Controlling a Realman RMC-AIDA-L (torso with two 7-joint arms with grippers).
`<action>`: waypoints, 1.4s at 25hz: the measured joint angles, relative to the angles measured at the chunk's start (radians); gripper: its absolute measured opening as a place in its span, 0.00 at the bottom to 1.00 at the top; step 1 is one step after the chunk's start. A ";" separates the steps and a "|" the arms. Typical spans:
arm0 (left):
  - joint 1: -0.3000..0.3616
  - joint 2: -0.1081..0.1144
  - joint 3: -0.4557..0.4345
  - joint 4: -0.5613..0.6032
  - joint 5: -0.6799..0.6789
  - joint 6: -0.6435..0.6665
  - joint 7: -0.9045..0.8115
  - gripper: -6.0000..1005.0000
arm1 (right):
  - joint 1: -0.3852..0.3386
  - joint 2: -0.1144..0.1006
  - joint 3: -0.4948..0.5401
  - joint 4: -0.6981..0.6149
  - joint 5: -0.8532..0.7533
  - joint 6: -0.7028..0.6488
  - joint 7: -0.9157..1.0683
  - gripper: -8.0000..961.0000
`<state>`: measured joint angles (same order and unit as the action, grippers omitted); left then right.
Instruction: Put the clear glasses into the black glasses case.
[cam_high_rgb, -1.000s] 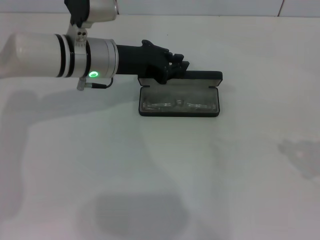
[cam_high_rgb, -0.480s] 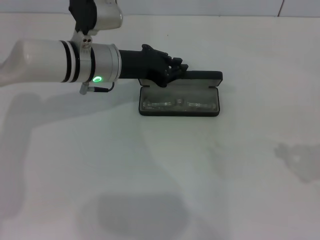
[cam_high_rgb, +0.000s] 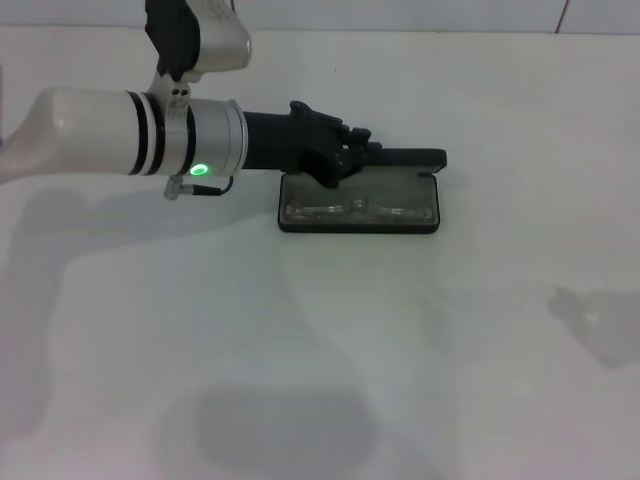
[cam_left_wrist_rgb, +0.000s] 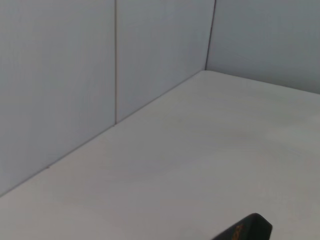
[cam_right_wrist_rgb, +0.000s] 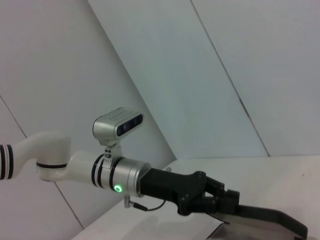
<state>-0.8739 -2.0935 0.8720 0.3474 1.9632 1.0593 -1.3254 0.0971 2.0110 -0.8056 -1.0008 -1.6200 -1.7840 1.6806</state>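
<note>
While the left gripper (cam_high_rgb: 362, 152) grips the black glasses case (cam_high_rgb: 360, 212) lid, clear glasses (cam_high_rgb: 355, 208) barely show.

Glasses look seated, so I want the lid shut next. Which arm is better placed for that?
Left, probably. The left tool is at the lid of the black glasses case, above the clear glasses inside. The right arm doesn't appear over the table in the head view.

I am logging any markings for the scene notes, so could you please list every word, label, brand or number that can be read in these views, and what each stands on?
No text can be read in full.
Black glasses case: a small orange mark on the lid corner in the left wrist view, too small to read.
Left gripper, at the case lid: no lettering visible.
</note>
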 joint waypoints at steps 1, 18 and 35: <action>0.002 0.000 0.009 0.000 0.000 0.003 0.000 0.20 | 0.000 0.000 0.000 0.002 0.000 0.000 -0.002 0.25; 0.045 -0.005 0.105 0.005 -0.002 0.084 0.008 0.20 | 0.025 0.000 -0.009 0.028 0.000 0.000 -0.003 0.26; 0.430 0.015 0.069 0.529 -0.418 0.711 -0.101 0.32 | 0.162 0.003 -0.240 0.078 0.156 -0.018 -0.075 0.33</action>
<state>-0.4438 -2.0783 0.9406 0.8761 1.5448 1.7698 -1.4264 0.2587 2.0140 -1.0454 -0.9227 -1.4638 -1.8015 1.6058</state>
